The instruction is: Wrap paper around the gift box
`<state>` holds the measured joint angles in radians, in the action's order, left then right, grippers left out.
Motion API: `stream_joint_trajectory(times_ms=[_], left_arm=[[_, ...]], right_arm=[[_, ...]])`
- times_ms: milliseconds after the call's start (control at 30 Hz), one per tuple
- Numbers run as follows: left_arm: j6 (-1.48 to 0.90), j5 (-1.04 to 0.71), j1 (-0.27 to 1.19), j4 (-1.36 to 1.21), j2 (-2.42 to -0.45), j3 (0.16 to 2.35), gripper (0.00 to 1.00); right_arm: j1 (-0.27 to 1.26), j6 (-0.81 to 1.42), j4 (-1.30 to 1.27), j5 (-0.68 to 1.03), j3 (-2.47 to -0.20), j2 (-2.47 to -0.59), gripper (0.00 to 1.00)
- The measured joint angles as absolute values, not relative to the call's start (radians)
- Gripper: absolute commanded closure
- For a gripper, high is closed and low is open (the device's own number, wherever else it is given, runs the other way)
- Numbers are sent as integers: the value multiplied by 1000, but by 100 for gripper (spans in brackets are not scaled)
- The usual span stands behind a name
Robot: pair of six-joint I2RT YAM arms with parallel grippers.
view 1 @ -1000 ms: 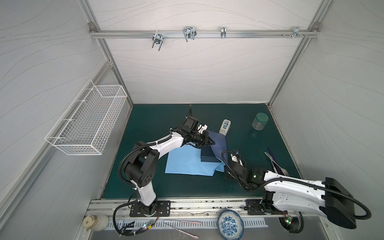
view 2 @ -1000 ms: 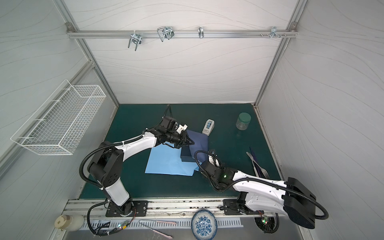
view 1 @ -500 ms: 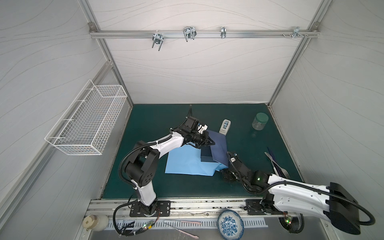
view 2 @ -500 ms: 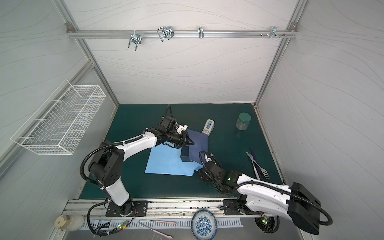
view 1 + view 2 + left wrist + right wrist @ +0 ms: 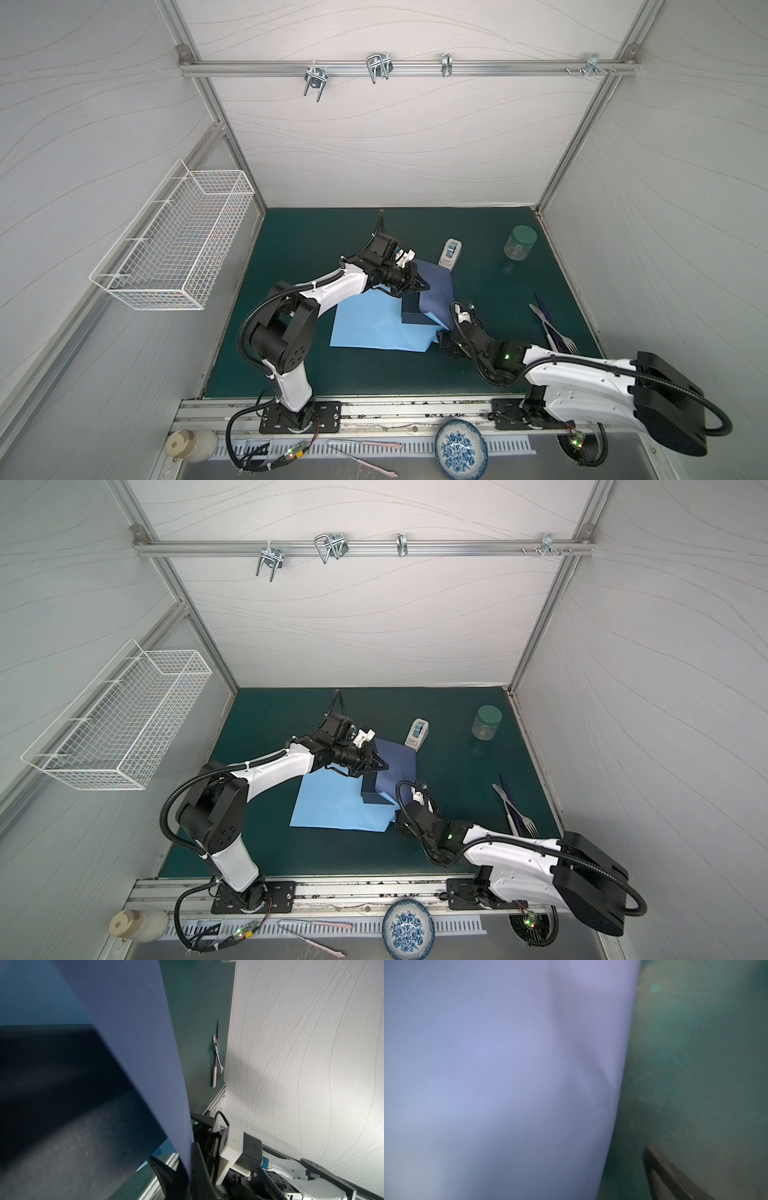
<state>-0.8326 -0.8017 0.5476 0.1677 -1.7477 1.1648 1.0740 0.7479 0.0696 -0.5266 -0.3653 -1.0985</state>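
**Laying the flap across the box**

Find the box (image 5: 410,312) resting on the paper (image 5: 370,328) about mid tabletop (image 5: 316,249), only a strip of its dark top and side uncovered, the rest hidden under a raised indigo flap (image 5: 436,291). Note the left jaws fully closed on the flap's free edge just above the box, the sheet seen pinched between them in the left wrist view. Note the right jaws low beside the box, at its corner nearest the right arm's base. Judge them wide apart and holding nothing, one jaw clear of the sheet's edge in the right wrist view, the other hidden behind blurred paper.

For a good fold, draw the flap straight across the box, low and slow, keeping the sheet lightly taut. Avoid sideways pull, likely to skew the crease off the box's edge. Avoid pulling hard enough to drag or tip the box. Probably wise to press the right jaws on the paper at the box's side as a steadying hold. Keep the flap off the dispenser (image 5: 451,254) just beyond the box. Let go only with the flap flat on the box's top.
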Motion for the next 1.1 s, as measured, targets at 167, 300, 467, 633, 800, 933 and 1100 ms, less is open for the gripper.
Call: stream_joint_trajectory(times_ms=[167,300,467,633,800,933,1100], left_arm=[[-830,-802,546,168,-1748,1165,100],[-825,-805,543,169,-1748,1165,100],[-816,-808,535,178,-1748,1165,100],[-805,-810,524,196,-1752,1177,100],[-797,-810,521,199,-1757,1186,100],[-796,-810,521,202,-1757,1186,100],[-796,-810,520,202,-1758,1186,100]], right_arm=[[1062,762,134,-568,-366,-1109,14],[1052,763,178,-584,-366,-1084,17],[1023,758,210,-586,-360,-1040,25],[1000,741,218,-569,-358,-1025,28],[1000,710,161,-478,-318,-986,25],[1000,725,99,-408,-292,-954,21],[1000,765,29,-385,-289,-978,22]])
